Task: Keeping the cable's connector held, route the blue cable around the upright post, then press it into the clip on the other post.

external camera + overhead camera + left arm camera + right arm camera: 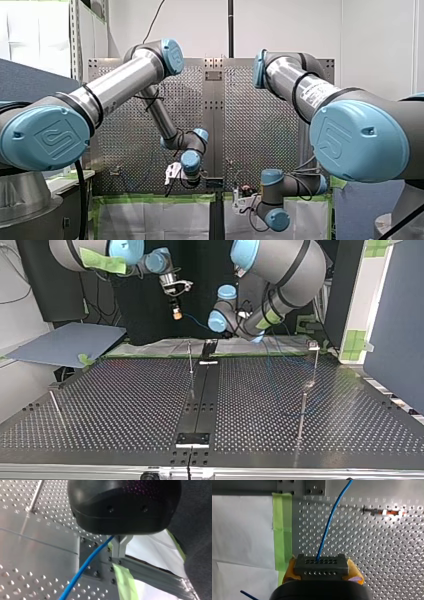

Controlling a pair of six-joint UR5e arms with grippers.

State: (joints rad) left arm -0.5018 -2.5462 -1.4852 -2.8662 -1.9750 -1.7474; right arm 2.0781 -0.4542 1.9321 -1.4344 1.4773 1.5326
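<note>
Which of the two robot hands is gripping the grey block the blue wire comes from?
My right end effector: its yellow pads clamp the grey connector. At my left end effector only the blue cable shows.

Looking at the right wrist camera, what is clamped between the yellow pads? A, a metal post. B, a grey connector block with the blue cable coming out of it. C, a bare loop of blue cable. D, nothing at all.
B: in the right wrist view the grey connector sits between my right gripper's yellow pads, and the blue cable runs out of its row of holes.
</note>
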